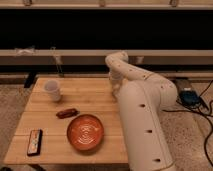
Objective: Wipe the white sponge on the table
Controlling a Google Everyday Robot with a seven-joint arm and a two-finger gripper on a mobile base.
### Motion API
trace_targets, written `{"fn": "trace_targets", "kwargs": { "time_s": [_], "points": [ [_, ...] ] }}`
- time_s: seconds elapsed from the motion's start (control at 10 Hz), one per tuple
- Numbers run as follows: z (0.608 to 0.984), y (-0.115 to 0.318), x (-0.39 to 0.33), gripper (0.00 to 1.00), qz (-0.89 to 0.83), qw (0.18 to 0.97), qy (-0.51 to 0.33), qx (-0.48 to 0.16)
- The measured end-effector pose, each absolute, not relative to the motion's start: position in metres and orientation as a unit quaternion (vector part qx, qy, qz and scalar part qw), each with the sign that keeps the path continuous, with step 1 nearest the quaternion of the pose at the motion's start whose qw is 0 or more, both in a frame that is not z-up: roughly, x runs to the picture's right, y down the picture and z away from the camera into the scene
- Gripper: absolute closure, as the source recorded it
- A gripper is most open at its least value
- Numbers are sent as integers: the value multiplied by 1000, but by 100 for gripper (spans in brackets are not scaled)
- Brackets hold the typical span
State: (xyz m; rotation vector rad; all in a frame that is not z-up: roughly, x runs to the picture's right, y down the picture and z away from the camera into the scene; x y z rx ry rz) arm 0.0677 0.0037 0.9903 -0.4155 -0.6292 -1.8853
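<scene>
Reaching down over the right side of the wooden surface (90,92), the white arm (142,115) bends from its bulky lower link up to an elbow and drops toward the planks near the three o'clock edge. The pincer (116,91) sits low there — tucked against the arm's own body, so I cannot tell its state. The white sponge is not visible to me; perhaps it lies under the pincer, hidden by the arm. Over at ten o'clock stands a white cup (52,90). Near the middle lies a small reddish-brown packet (66,113), and just below it, toward six o'clock, an orange bowl (85,132). A dark remote-like object (34,142) lies at eight o'clock.
</scene>
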Motion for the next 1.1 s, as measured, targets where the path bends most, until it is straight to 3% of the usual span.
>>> {"fn": "trace_targets", "kwargs": {
  "time_s": [0.5, 1.1],
  "points": [
    [962, 23, -11, 100, -829, 461, -288, -131],
    [938, 57, 3, 99, -835, 437, -307, -137]
  ]
}}
